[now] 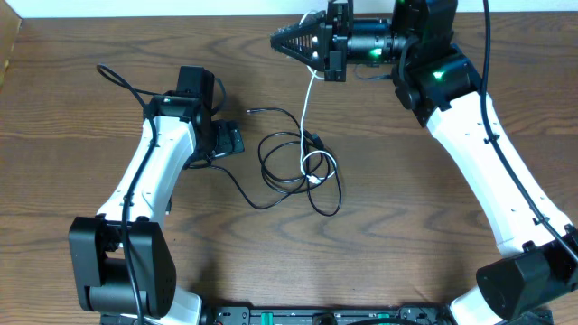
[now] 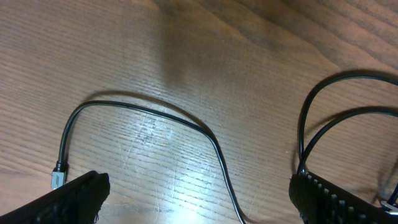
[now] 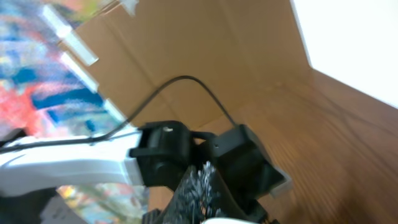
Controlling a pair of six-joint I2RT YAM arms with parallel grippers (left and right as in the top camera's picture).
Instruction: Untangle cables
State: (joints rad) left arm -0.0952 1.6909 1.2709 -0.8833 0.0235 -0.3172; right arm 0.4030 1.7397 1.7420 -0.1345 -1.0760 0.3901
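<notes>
Right claw raised, clamped on white cable, left claw spread wide above black cables, wooden table

Overhead looks straight down on the table; left wrist close above it, right wrist sideways.

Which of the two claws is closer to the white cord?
The right. The right gripper is shut at the raised top end of the white cord, apparently holding it. The left gripper hangs open off to the cord's side, over a black cable on the table.
</notes>
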